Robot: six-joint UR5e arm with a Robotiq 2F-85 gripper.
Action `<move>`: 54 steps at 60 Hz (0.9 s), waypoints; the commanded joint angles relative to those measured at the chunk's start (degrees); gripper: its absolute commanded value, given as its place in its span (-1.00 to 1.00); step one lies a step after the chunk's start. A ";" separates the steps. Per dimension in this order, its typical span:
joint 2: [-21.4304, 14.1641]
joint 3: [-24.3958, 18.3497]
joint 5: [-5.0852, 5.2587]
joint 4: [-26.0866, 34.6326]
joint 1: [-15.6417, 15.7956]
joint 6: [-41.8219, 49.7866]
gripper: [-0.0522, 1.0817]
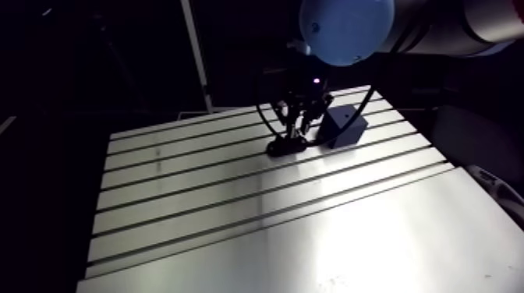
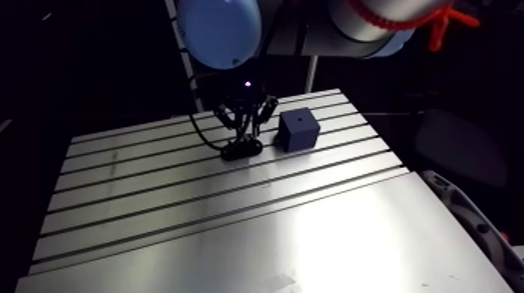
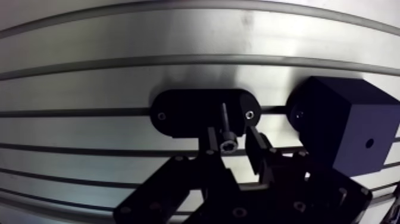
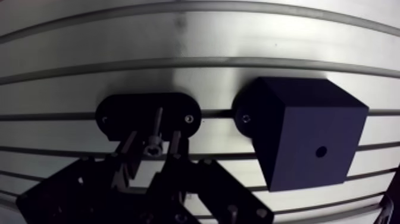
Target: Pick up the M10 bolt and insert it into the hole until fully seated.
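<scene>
A slim bolt (image 3: pixel 226 128) stands with its socket head up in a black oval holder (image 3: pixel 184 113) that lies on the slotted table (image 3: pixel 119 36). My gripper (image 3: pixel 233 138) hangs over the holder. Its fingers (image 3: pixel 211 140) are open on either side of the bolt's head, with a small gap on each side. Right beside the holder sits a dark blue cube (image 4: pixel 297 137) with a small round hole (image 4: pixel 321 151) in its upper face. In the arm view the gripper (image 2: pixel 246 125) is low over the holder (image 2: pixel 242 148), and the cube (image 2: pixel 299 128) is to its right.
The table's long slots run across under the holder and the cube. Toward the near edge there is a smooth aluminium sheet (image 2: pixel 312 249). The table's edges drop off into a dark room.
</scene>
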 commanded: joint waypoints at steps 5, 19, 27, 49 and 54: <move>0.00 -0.01 0.09 0.00 0.04 0.00 0.19; 0.00 0.16 0.09 0.00 0.12 0.00 0.19; 0.00 0.08 0.09 0.00 0.13 0.00 0.19; 0.09 -0.01 0.07 0.00 0.13 0.00 0.29; 0.09 -0.01 0.09 0.00 0.13 0.00 0.29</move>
